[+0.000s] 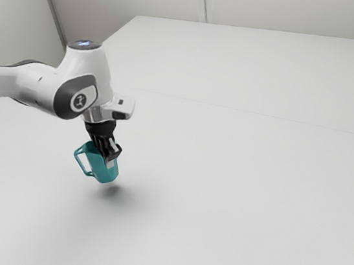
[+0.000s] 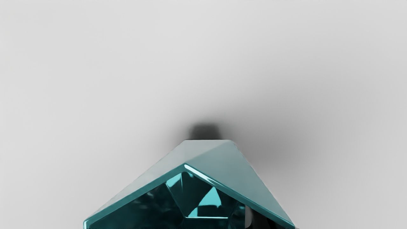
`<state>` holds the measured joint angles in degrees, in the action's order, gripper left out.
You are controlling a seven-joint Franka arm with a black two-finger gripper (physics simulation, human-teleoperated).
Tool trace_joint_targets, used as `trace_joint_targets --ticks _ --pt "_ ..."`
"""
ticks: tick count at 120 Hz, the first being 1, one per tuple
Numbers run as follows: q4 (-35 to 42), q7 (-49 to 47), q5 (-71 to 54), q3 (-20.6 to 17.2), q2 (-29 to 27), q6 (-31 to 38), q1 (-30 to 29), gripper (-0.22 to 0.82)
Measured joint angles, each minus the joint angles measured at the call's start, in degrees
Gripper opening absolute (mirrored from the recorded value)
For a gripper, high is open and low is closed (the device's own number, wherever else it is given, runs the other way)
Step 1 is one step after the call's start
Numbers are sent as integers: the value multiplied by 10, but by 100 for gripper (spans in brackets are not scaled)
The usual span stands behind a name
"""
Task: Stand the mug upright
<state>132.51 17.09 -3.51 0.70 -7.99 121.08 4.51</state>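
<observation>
Teal, faceted, glossy mug (image 1: 103,174) with an angular handle (image 1: 81,164) hangs tilted above the white tabletop (image 1: 240,199), clamped in the black two-finger gripper (image 1: 110,156). The exterior view shows that handle reaching out from the fingers toward the exterior view's left, and the base slanting down below the fingertips, its soft shadow (image 1: 112,191) just beneath. The wrist view shows what lies inside: the mug's open mouth faces back toward the hand, with shiny facets within and a piece of black finger (image 2: 262,220) beside the rim (image 2: 219,183). Its outer walls narrow away from the fingers toward the table.

From the fingers, a broad, smooth stretch of tabletop spreads toward the exterior view's right. A thin seam (image 1: 219,107) crosses the surface beyond them, and the far edge (image 1: 262,30) lies well apart from the gripper, farther back still.
</observation>
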Motion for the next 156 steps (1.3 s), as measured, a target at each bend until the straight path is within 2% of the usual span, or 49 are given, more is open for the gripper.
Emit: trace_joint_targets --ticks 105,111,125,134,156 --pt "12 -117 -57 -1 69 116 15 -18" --pt "13 -120 -57 -1 69 118 16 -12" --pt "13 -125 -55 -1 65 120 17 14" --pt "13 -128 -55 -1 55 119 19 27" --pt "-10 -134 -44 -2 11 97 38 45"
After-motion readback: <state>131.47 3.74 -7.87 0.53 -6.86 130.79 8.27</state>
